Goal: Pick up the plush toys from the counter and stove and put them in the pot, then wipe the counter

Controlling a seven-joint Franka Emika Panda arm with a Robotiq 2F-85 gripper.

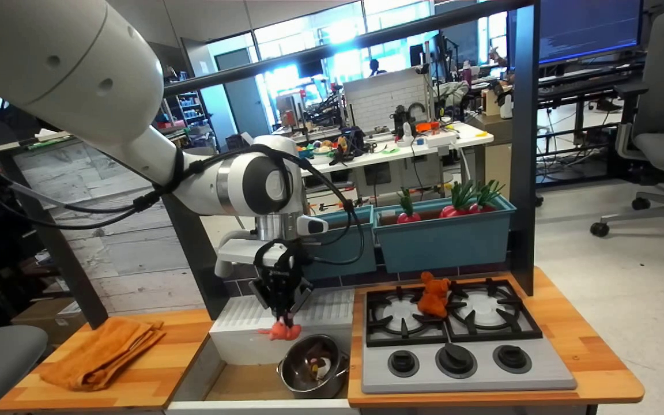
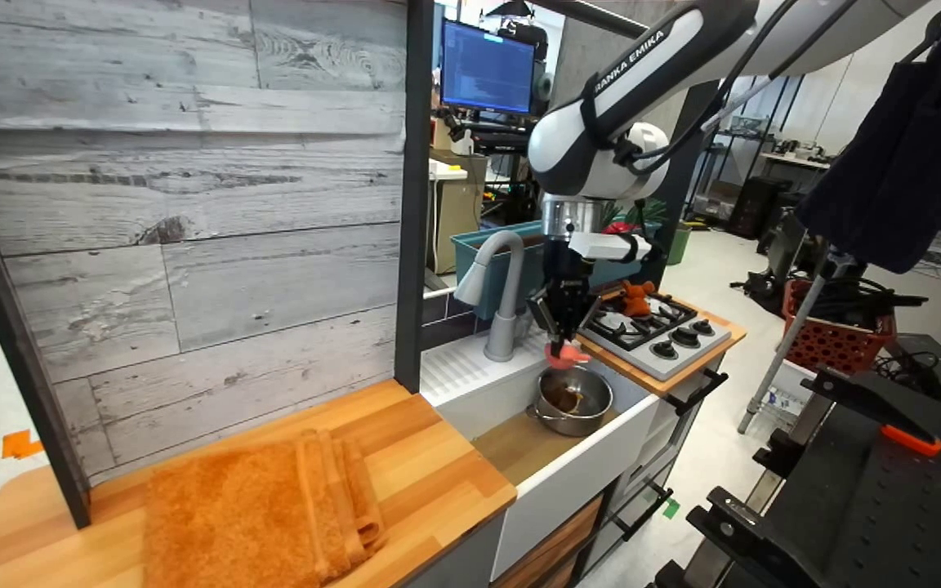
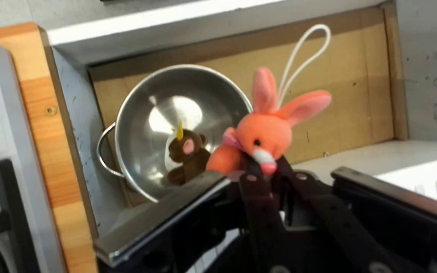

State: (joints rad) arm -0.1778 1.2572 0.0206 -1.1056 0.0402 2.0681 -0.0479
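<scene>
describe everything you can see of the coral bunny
The coral bunny is a soft-looking plush with two long ears, a dark eye, a white muzzle tipped pink, something pink at its neck and a white cord loop. The jaws are closed on it, hiding part of its body, ears pointing away from them. It hangs over the sink; whether above the pot, I can't tell.

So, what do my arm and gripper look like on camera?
The Franka Panda arm is rounded and white with black sections, a silver wrist collar and black cables strapped along it; FRANKA EMIKA lettering, its start hidden, shows in an exterior view. The Robotiq gripper is black and angular, with slim fingers.
</scene>
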